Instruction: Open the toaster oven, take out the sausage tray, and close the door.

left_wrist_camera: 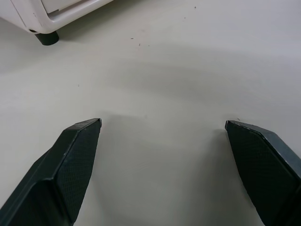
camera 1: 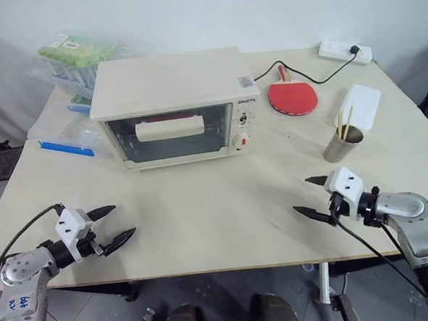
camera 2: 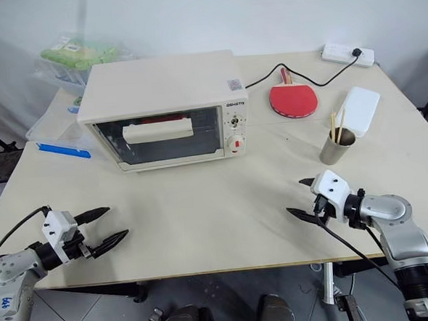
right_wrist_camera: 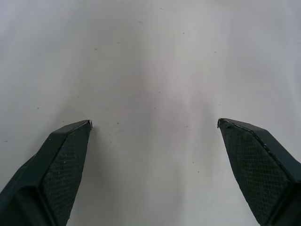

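The cream-white toaster oven (camera 1: 173,90) stands at the back middle of the table (camera 1: 224,211), its knobs on the right side of the front. Its glass door (camera 1: 151,146) is shut, with the bar handle (camera 1: 170,128) across the top. A strip of red shows behind the glass above the handle; the sausage tray itself I cannot make out. My left gripper (camera 1: 124,220) hovers open near the front left edge, well short of the oven. My right gripper (camera 1: 300,194) is open at the front right. The oven's bottom corner and foot (left_wrist_camera: 47,37) show in the left wrist view.
A red table tennis paddle (camera 1: 293,97) lies right of the oven, with a black cable running to a power strip (camera 1: 345,50). A metal cup with chopsticks (camera 1: 342,144) and a white box (camera 1: 361,106) stand at the right. Plastic containers (camera 1: 70,60) sit at the back left.
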`<state>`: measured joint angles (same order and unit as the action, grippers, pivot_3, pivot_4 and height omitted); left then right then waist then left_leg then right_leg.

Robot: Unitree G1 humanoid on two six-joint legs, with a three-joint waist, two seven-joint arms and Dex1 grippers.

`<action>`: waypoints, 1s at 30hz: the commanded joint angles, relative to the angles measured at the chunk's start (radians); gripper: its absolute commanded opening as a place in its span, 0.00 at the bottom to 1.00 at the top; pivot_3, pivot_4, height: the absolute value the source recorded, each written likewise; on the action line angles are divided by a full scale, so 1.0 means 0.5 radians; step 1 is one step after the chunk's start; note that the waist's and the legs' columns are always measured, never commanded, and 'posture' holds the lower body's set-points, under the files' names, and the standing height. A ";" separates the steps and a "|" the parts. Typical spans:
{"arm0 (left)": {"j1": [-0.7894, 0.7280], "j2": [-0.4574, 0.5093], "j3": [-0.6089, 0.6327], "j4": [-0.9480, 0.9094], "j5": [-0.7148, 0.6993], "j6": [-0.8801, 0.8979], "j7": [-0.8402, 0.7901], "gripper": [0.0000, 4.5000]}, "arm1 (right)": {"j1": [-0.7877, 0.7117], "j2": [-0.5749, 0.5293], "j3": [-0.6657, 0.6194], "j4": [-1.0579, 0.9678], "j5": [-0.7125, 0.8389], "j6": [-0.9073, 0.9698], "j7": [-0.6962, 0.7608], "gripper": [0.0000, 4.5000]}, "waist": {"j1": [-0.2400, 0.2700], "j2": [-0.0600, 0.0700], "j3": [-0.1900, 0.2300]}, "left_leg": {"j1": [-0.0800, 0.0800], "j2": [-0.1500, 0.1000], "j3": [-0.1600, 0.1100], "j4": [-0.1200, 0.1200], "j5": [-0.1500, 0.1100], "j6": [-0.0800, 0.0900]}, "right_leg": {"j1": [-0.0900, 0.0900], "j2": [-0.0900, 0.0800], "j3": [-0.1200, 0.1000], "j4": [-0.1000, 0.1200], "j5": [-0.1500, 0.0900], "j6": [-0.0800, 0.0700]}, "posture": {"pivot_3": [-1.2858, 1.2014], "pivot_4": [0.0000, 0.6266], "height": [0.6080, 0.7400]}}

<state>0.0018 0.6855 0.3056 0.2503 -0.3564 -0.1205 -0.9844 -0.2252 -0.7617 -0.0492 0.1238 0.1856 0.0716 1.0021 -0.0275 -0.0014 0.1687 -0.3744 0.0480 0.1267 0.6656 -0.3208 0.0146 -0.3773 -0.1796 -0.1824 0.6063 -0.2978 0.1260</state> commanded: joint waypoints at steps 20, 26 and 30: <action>-0.061 0.065 0.328 -0.271 -0.321 0.331 0.078 1.00 | -1.005 0.158 0.291 0.120 0.240 0.423 0.556 1.00 | -0.003 0.002 0.008 | -0.001 0.000 0.007 -0.001 0.000 0.000 | -0.008 0.001 0.005 0.003 0.000 0.000 | 0.52 0.24 1.00; -0.054 0.092 0.449 -0.341 -0.441 0.415 0.057 1.00 | -1.412 0.398 0.417 0.325 0.268 0.421 0.747 1.00 | -0.008 -0.001 0.009 | -0.007 0.001 0.017 -0.001 0.000 0.000 | -0.026 0.001 0.014 0.015 0.000 0.000 | 0.52 0.24 1.00; -0.054 0.088 0.494 -0.367 -0.476 0.437 0.048 1.00 | -1.616 0.555 0.465 0.447 0.223 0.477 0.717 1.00 | -0.014 -0.001 0.010 | -0.008 0.001 0.023 -0.001 0.000 0.000 | -0.034 0.001 0.019 0.023 0.000 0.000 | 0.52 0.24 1.00</action>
<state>-0.0288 0.7132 0.5149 0.0916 -0.5664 0.0996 -0.9549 -1.0005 -0.4904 0.1912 0.3464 0.2946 0.2999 1.3659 -0.0345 -0.0021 0.1735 -0.3783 0.0487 0.1389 0.6649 -0.3211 0.0147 -0.3945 -0.1791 -0.1721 0.6182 -0.2977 0.1260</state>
